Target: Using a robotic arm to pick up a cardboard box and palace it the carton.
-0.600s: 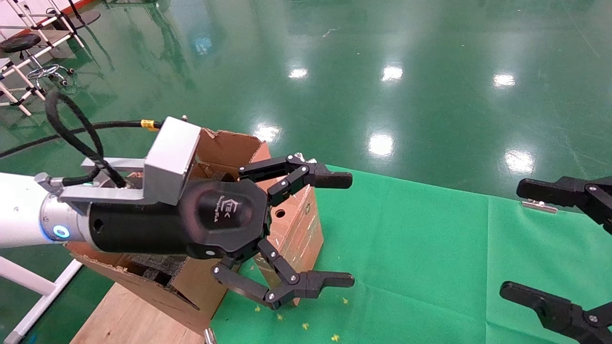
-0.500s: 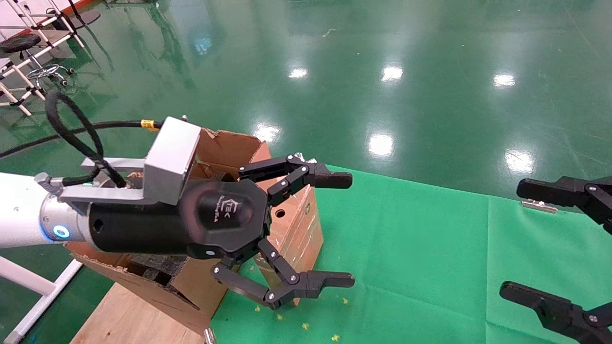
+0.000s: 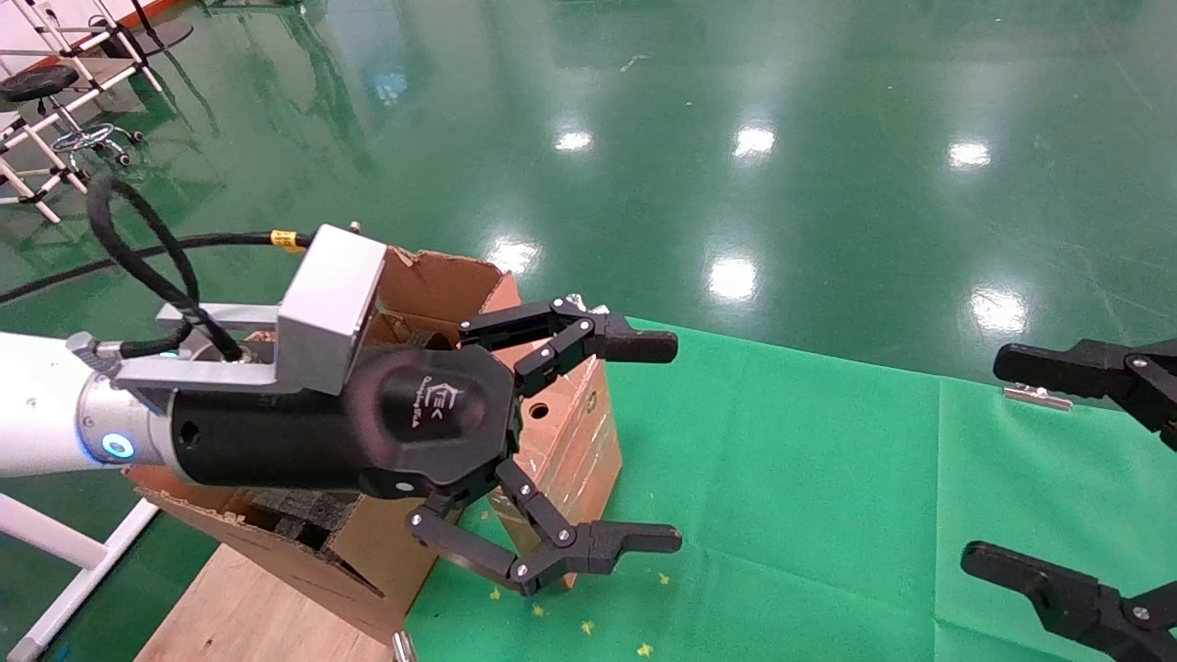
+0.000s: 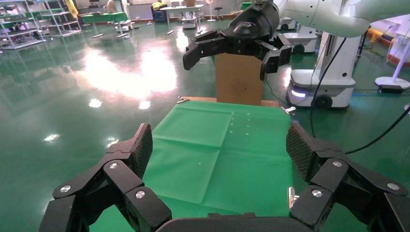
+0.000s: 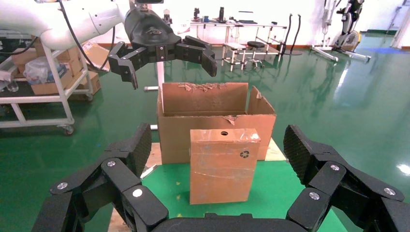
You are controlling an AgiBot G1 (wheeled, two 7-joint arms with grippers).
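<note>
The small reddish-brown cardboard box [image 3: 572, 441] stands upright on the green cloth, against the carton's right side; it shows whole in the right wrist view [image 5: 222, 166]. The torn brown carton [image 3: 439, 283] stands behind it at the left, with dark foam inside; it also shows in the right wrist view [image 5: 212, 108]. My left gripper [image 3: 678, 443] is open and empty, in the air above the box and carton, partly hiding them. My right gripper [image 3: 982, 458] is open and empty at the right, facing the box from a distance.
A green cloth [image 3: 828, 478] covers the wooden table [image 3: 239, 607]. A metal clip [image 3: 1034, 395] holds the cloth at the far right edge. A stool and white frames [image 3: 55, 92] stand on the floor at far left. Another cardboard box [image 4: 239, 87] stands beyond the right gripper.
</note>
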